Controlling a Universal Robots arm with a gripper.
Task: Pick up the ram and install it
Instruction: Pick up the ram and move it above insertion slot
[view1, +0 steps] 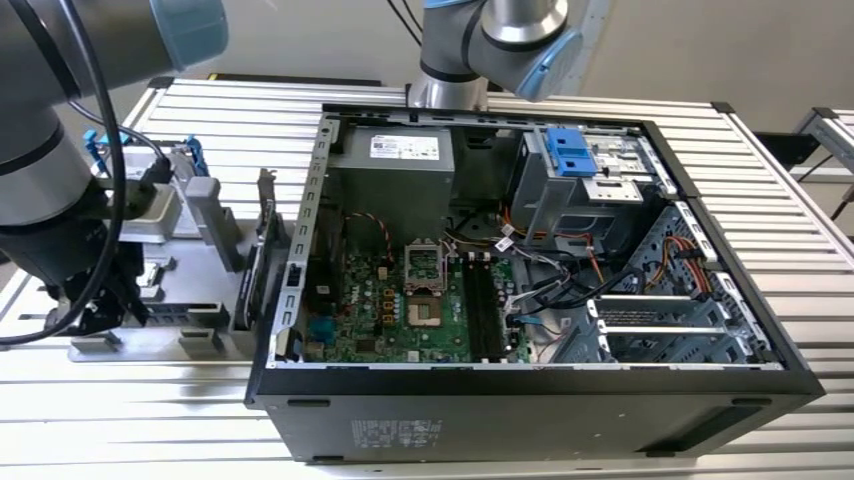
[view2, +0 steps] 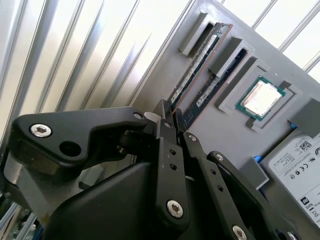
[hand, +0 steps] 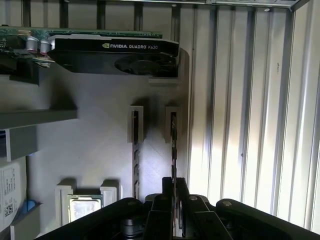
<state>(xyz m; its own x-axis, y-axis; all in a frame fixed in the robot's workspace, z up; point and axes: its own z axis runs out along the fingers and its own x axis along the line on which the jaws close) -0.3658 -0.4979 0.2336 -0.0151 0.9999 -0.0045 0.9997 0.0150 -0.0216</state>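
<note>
A black gripper (hand: 174, 192) hangs over a grey tray (hand: 90, 150) of computer parts on a ribbed metal table (hand: 250, 125). Its jaws are narrow and closed on the near end of the ram stick (hand: 173, 145), which stands on edge in the slot along the tray's edge, beside the bare table. A second ram stick (hand: 135, 150) stands in the next slot inward, parallel and just apart.

The first wrist view takes in a graphics card (hand: 115, 55) upright at the tray's far edge, with pale lettering on its black cover. A silver processor chip (hand: 82, 207) lies in a pocket near the gripper.

The second wrist view looks along the gripped ram stick (view2: 199, 62) from the side. The second stick (view2: 215, 82) carries a small white sticker. The chip (view2: 261, 98) has a green rim, and at the tray's corner a hard drive (view2: 300, 160) bears a white printed label.

The exterior view shows the robot arm (view1: 54, 150) reaching down to the tray at the exterior view's left. Beside the tray lies an open computer case (view1: 534, 400). A green motherboard (view1: 400, 300) is inside, and a power supply (view1: 394, 150) with a white label.
</note>
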